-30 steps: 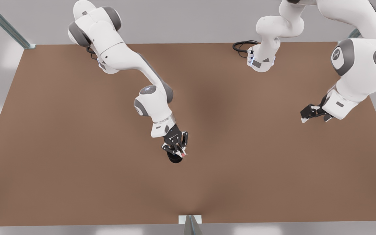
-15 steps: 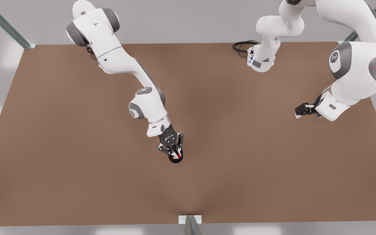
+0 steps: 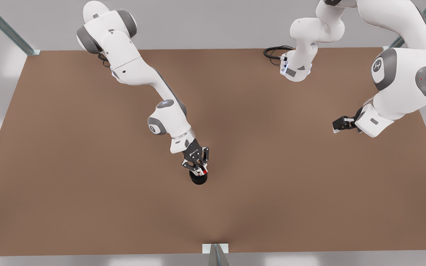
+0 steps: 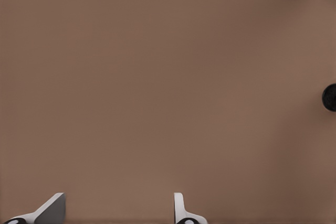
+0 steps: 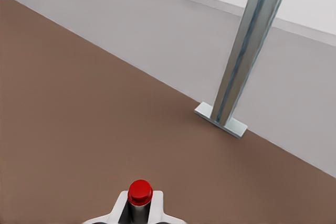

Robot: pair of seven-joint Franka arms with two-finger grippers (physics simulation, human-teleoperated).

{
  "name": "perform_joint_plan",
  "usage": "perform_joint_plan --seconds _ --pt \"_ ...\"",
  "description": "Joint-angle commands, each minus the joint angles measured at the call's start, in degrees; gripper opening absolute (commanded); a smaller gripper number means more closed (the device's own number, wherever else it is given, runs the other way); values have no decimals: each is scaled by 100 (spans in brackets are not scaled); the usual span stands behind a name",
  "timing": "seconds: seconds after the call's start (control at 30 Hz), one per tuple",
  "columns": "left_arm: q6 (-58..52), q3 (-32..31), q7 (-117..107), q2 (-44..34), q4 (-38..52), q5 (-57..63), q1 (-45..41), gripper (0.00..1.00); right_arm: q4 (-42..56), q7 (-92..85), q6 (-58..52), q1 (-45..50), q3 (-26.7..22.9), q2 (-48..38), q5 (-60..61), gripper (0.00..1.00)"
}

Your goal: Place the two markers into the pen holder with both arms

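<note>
Right gripper (image 3: 199, 170): at the table's (image 3: 87, 184) middle in the front view, directly over the pen holder (image 3: 198, 178), fingers closed on the red-capped marker (image 5: 140, 195), which stands between them with its red end up in the right wrist view. Pen holder: black round cup, upright on the brown table, also seen far off at the frame edge of the left wrist view (image 4: 330, 97). Left gripper (image 3: 340, 124): toward the front view's right, above bare table, well apart from the holder; fingers (image 4: 181, 211) spread wide, holding nothing; this arm waits. Metal post (image 5: 247, 51): upright at the table's edge, beyond the red-capped marker.
</note>
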Motion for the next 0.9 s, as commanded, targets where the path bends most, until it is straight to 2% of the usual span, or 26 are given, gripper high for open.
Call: perform_joint_plan --seconds 0.0,0.03,0.07,0.1,0.23,0.27,0.3,0.37,0.4,0.43,0.5,0.53,0.63,0.77,0.87 --pt "-4 0 28 4 -1 1 -4 100 -20 191 94 12 0 46 -12 29" --pt "-4 0 28 4 7 1 -4 100 -99 191 94 3 0 55 -20 37" --pt "-4 0 28 4 7 1 -4 100 -134 191 94 -23 0 55 -20 87" --pt "-4 0 28 12 -2 1 -4 100 -143 191 94 -32 0 55 -20 100" --pt "5 -18 11 4 7 1 -13 100 -82 139 -150 -164 9 -76 -20 100" --pt "5 -18 20 12 7 1 -13 100 146 147 -1467 -261 71 -665 6 100" --pt "5 -18 20 12 7 1 -22 100 699 147 -3286 -261 79 -1070 453 100" --pt "5 -27 37 4 33 -8 -22 100 1727 139 -5965 -558 44 -1395 1506 100" --pt "5 -36 37 21 34 1 -30 100 1993 -343 -7375 -1499 53 -1878 2422 100" --pt "-13 -36 125 91 51 1 -48 100 1958 -968 -8061 -2263 18 -2265 2484 100" --pt "-118 -27 512 153 60 -8 -48 100 1387 -1707 -8580 -3002 -114 -2670 2695 100" --pt "-215 -27 512 179 78 10 -48 100 1342 -1874 -8633 -3064 -105 -2547 2687 100" --pt "-224 -27 617 179 78 19 -57 100 3267 -1892 -9846 -3284 62 -1246 2792 100" --pt "-224 -27 617 179 78 28 -57 100 2511 -1892 -9240 -3267 106 -1729 2792 100" --pt "-215 -27 617 179 78 28 -57 100 2195 -1892 -9187 -3126 79 -1966 2783 100"
